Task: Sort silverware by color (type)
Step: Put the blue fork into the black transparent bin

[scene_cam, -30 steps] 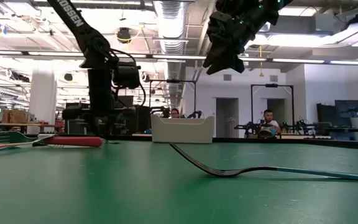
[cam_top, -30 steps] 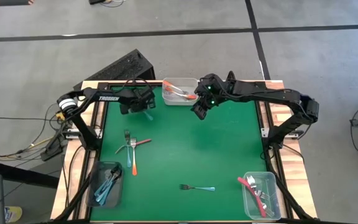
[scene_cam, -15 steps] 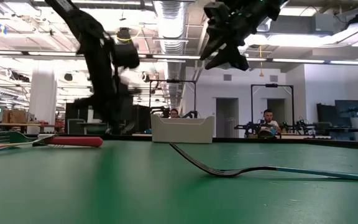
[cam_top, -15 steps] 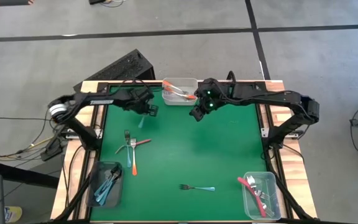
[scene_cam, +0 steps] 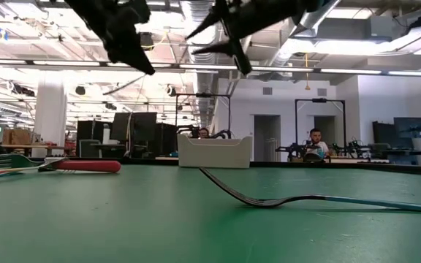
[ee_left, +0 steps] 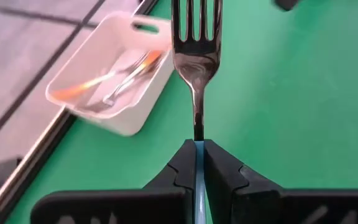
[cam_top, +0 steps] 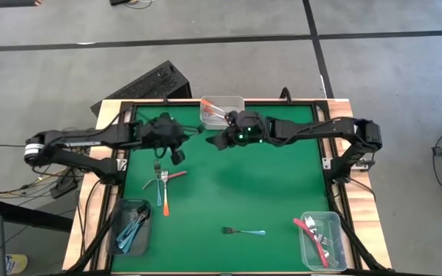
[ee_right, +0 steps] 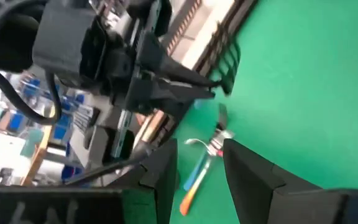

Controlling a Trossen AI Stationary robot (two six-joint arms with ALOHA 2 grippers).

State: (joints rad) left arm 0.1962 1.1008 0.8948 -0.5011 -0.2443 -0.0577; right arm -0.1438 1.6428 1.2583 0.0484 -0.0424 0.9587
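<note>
I see polished, mirror-bright metal on the tines and neck of the fork (ee_left: 196,46) in my left gripper (ee_left: 198,163), whose fingers (ee_left: 224,171) look like matt black plastic. The thin sliver of handle between them looks like smooth light-blue plastic. The orange-fork bin (ee_left: 112,81) is clear, slightly frosted plastic with a soft sheen. The table (cam_top: 236,184) carries a matt green mat, flat and even, inside a black frame with pale bare wood at its edges. The floor (cam_top: 374,69) around it looks like dull grey concrete.
</note>
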